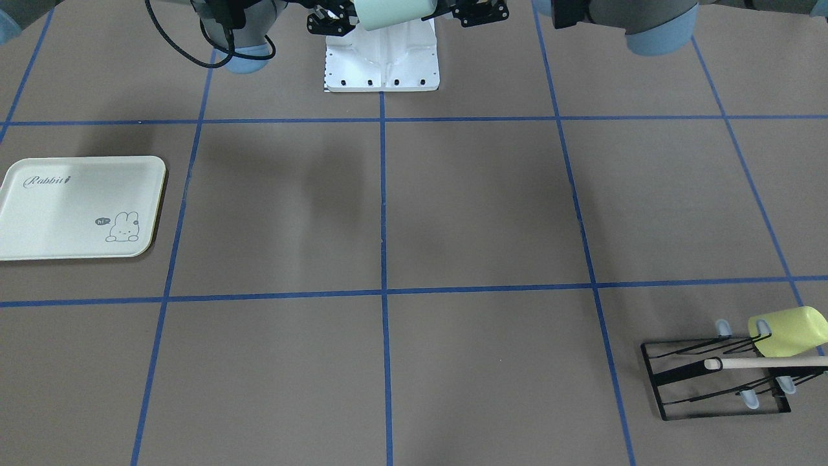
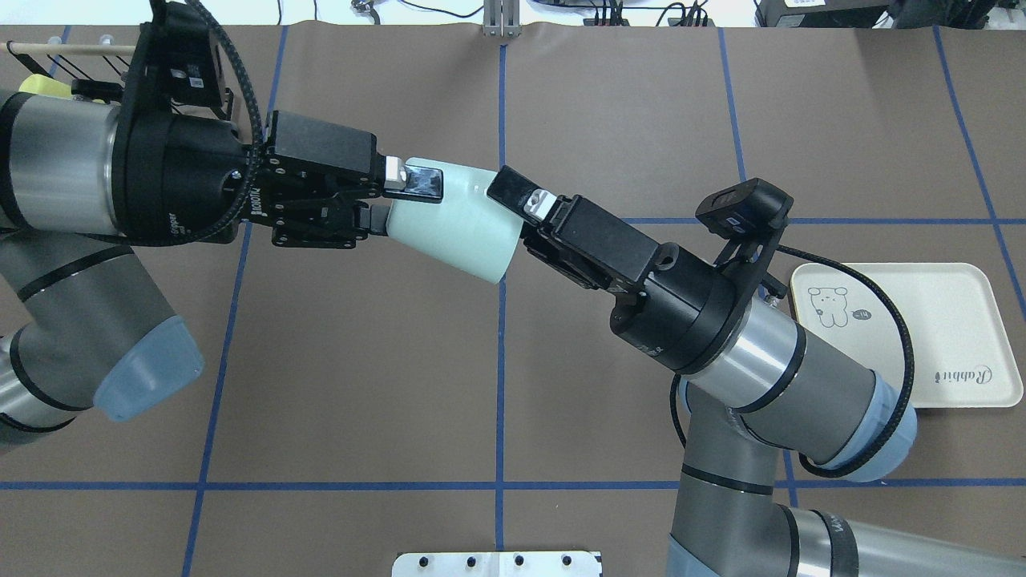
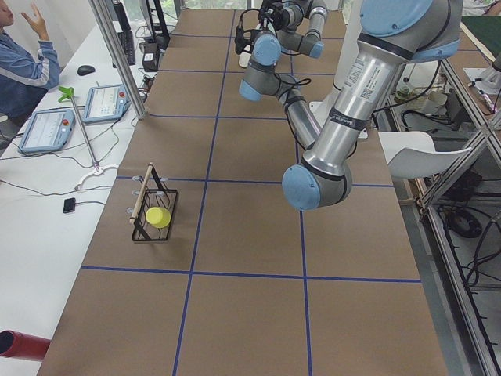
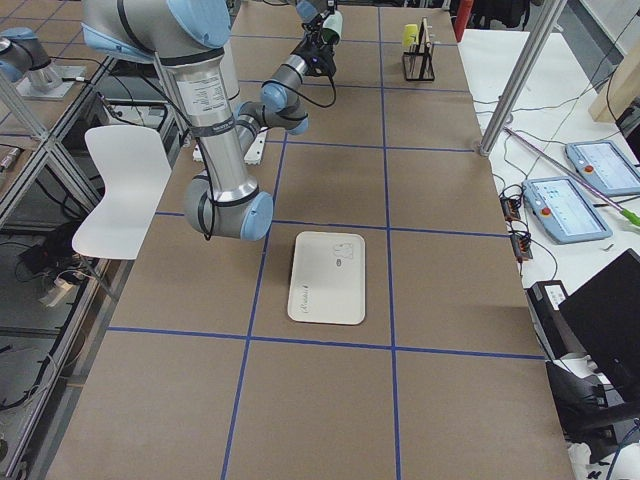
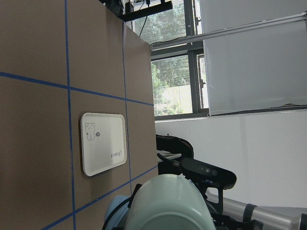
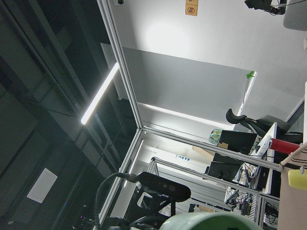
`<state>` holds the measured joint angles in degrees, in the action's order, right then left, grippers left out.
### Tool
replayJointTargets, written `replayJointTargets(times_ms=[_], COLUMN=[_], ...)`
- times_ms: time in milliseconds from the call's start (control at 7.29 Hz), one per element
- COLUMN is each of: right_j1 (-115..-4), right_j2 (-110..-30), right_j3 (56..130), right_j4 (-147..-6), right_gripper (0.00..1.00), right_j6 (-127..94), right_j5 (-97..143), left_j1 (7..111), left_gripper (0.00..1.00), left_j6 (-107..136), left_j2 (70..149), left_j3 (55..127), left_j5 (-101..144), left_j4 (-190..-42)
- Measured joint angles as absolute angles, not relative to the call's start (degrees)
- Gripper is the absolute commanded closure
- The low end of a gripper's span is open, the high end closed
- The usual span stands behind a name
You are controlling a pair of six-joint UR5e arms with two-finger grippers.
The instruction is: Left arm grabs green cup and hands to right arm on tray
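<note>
hand-over under way, judged about half done. the green cup (image 2: 457, 220) hangs sideways at upper centre of the overhead frame. the left gripper (image 2: 398, 199) is clamped on its narrow end. the right gripper (image 2: 525, 218) lays one finger over the wide rim; the second finger is hidden, so grip unconfirmed. the tray (image 2: 946, 320) lies at right, well apart; release and placement outstanding.

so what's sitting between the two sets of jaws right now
The green cup, held sideways in the air: the left jaws clamp its narrow base and the right jaws meet its wide rim. The overhead view shows it best.
</note>
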<state>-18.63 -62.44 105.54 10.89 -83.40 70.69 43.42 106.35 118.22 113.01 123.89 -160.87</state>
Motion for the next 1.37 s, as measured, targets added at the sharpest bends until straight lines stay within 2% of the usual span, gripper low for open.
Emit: replayJointTargets(times_ms=[274,1371], right_j1=[-18.6,-19.6], right_j2=[-62.4,-65.1], right_j3=[105.6,106.2], right_j4=[10.7,10.9], right_gripper=[1.00,1.00], right_j6=[-83.4,-83.7], right_j5=[70.7,70.7], left_j1=[43.4,44.2], left_gripper=[0.00,0.00], left_j6=[106.3,105.3], left_j2=[118.3,118.2], left_j3=[113.0,113.7], left_j5=[123.9,125.3], left_j4=[-160.7,-160.4])
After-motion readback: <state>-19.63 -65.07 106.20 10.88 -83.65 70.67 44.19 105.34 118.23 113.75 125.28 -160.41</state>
